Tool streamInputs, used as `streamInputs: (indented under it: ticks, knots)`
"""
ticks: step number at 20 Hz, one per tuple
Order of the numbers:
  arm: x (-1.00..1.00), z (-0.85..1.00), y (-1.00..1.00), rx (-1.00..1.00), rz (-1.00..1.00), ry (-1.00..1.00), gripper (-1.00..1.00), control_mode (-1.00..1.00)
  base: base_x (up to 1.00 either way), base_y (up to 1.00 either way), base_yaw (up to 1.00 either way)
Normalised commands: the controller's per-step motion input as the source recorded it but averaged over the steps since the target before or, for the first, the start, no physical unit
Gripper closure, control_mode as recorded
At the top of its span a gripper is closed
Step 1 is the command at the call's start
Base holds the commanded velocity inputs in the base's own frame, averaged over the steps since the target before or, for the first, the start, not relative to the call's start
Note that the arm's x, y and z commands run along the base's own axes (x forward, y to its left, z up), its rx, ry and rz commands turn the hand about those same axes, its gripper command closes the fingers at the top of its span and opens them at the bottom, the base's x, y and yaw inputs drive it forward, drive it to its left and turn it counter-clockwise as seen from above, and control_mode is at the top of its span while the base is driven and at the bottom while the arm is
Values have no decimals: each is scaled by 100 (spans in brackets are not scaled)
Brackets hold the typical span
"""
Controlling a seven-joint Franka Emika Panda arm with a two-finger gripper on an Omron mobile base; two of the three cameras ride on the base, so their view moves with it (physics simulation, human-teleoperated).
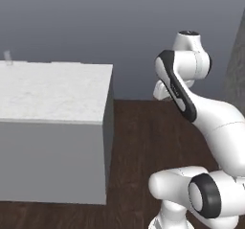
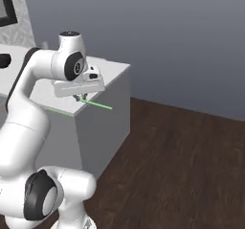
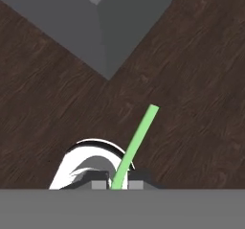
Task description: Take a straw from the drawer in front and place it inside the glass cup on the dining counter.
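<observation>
Jaws clamped on straw, above dark floor beside dining counter.

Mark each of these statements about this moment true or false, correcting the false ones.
1. The end effector is shut on the straw. True.
2. The straw already stands in the glass cup. False: it is in the end effector, above the dark wood floor; the cup stands at the far left of the counter.
3. The straw is light green. True.
4. The floor is white tile. False: it is dark wood.
5. The counter has a white marbled top on a grey base. True.
</observation>
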Motion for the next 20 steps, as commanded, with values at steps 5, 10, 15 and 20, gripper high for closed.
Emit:
streamInputs:
  ticks: [5, 10, 15, 20]
  knots:
    - [0, 0, 0, 0, 0, 0, 100, 100, 100, -65, 0]
    - [0, 0, 0, 0, 0, 0, 100, 100, 100, -62, 3]
    - [0, 0, 0, 0, 0, 0, 100, 100, 100, -45, 11]
    - [0, 0, 0, 0, 0, 0, 100, 100, 100, -39, 21]
